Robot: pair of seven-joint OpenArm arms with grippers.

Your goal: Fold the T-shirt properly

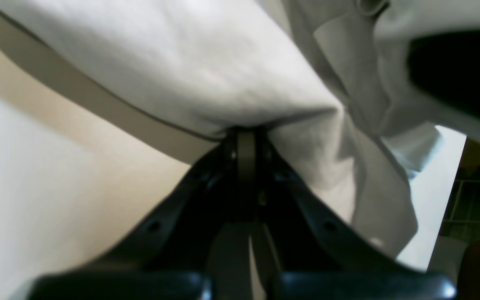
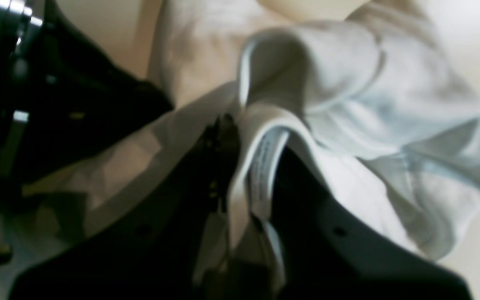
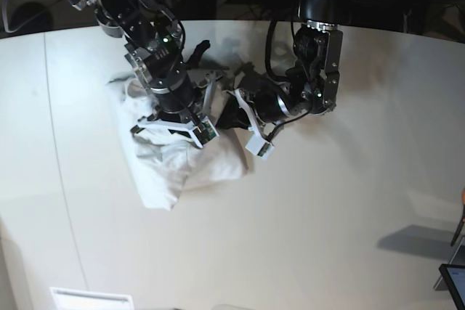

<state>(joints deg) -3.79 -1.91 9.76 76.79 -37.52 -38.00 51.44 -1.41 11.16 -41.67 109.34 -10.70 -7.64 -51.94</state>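
Observation:
The white T-shirt (image 3: 174, 168) lies bunched and wrinkled on the white table (image 3: 327, 201), left of centre. My right gripper (image 3: 174, 132) comes down on the bunch from the far left. In the right wrist view it (image 2: 231, 129) is shut on a hemmed fold of the T-shirt (image 2: 369, 104), and the fabric hangs over the jaws. My left gripper (image 3: 229, 108) reaches in from the right at the bunch's far right edge. In the left wrist view it (image 1: 245, 131) is shut on the T-shirt (image 1: 181, 62), which is lifted off the table (image 1: 36, 166).
The two arms stand close together over the shirt. The table's edge (image 1: 444, 187) shows in the left wrist view, with dark shelving beyond it. A dark screen (image 3: 454, 281) sits at the near right corner. Cables run along the back edge.

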